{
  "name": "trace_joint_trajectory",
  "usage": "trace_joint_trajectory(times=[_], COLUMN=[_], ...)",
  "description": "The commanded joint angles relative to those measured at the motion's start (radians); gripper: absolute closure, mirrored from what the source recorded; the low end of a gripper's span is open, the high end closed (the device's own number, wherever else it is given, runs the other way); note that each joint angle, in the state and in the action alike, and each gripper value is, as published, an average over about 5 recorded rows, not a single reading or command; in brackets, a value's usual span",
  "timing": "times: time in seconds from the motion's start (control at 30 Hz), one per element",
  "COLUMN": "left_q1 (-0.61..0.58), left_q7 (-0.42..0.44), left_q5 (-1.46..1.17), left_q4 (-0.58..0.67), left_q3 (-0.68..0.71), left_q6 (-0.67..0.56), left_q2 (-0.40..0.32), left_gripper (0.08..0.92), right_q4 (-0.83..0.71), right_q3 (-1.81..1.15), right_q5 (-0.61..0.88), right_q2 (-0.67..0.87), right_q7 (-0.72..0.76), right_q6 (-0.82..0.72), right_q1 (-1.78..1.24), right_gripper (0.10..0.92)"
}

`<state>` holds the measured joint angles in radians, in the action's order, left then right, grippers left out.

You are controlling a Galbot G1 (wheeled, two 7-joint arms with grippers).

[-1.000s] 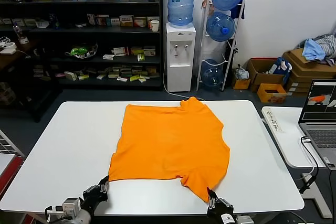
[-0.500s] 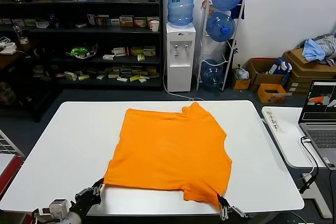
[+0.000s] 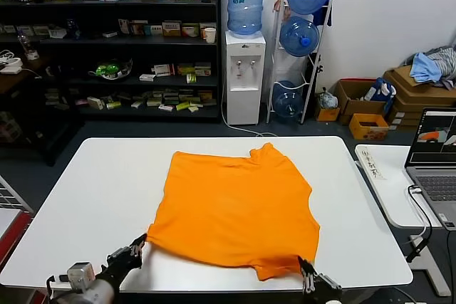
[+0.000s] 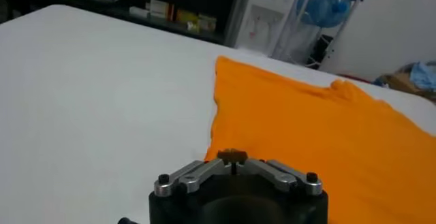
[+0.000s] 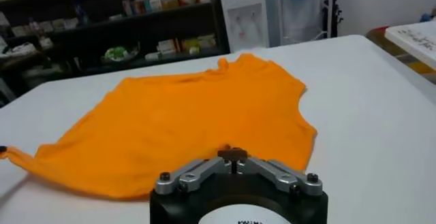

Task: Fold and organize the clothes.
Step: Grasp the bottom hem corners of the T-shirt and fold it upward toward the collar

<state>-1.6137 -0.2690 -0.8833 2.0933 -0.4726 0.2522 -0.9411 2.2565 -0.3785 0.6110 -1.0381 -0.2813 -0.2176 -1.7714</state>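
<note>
1. Bright orange T-shirt (image 3: 239, 211) of soft, matte fabric, spread nearly flat on the middle of the white bench (image 3: 100, 176); no lettering readable on the upward side, only faint creases.
2. Short sleeves and a small bump of fabric at the far edge; near left corner drawn out into a thin point toward the left claw.
3. Left claw (image 3: 132, 254) at the near left edge of the bench, dark fingers pressed together, pinching the near left corner of the T-shirt.
4. Right claw (image 3: 313, 286) at the near right edge, pinching the near right corner of the T-shirt; fingers pressed together.
5. Smooth, glossy bench top with rounded corners, bare around the fabric.
6. Behind the bench: dark shelves (image 3: 107, 40) of small boxes with writing too small to read, a white water dispenser (image 3: 244, 76) topped by a blue bottle, and a rack of blue bottles (image 3: 299, 33).
7. At far right, cardboard boxes (image 3: 410, 90) under a blue-grey heap of clothes, and an open laptop (image 3: 434, 154).
</note>
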Motion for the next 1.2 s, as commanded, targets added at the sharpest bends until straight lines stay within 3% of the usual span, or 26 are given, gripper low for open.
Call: trace_joint_trajectory(times=[0.03, 0.37, 0.97, 1.1, 1.2], left_q1=[0.251, 0.385, 0.437, 0.447, 0.446], left_q7=[0.004, 0.002, -0.001, 0.004, 0.005], left_q5=[-0.026, -0.027, -0.021, -0.009, 0.001], left_q4=[-0.088, -0.188, -0.244, -0.257, -0.260], left_q3=[0.036, 0.129, 0.206, 0.212, 0.213], left_q6=[-0.040, -0.039, -0.027, -0.015, -0.014], left_q2=[0.003, 0.019, 0.011, 0.005, 0.000], left_gripper=[0.908, 0.908, 0.908, 0.872, 0.799], right_q4=[-0.076, -0.186, -0.311, -0.323, -0.321], right_q3=[0.032, 0.133, 0.250, 0.251, 0.250], right_q5=[0.107, 0.259, 0.329, 0.316, 0.292], right_q2=[0.033, 0.094, 0.087, 0.081, 0.077], right_q7=[-0.047, -0.137, -0.154, -0.138, -0.119], right_q6=[-0.026, -0.083, -0.109, -0.113, -0.125], right_q1=[0.250, 0.505, 0.689, 0.692, 0.685], right_gripper=[0.901, 0.901, 0.898, 0.827, 0.741])
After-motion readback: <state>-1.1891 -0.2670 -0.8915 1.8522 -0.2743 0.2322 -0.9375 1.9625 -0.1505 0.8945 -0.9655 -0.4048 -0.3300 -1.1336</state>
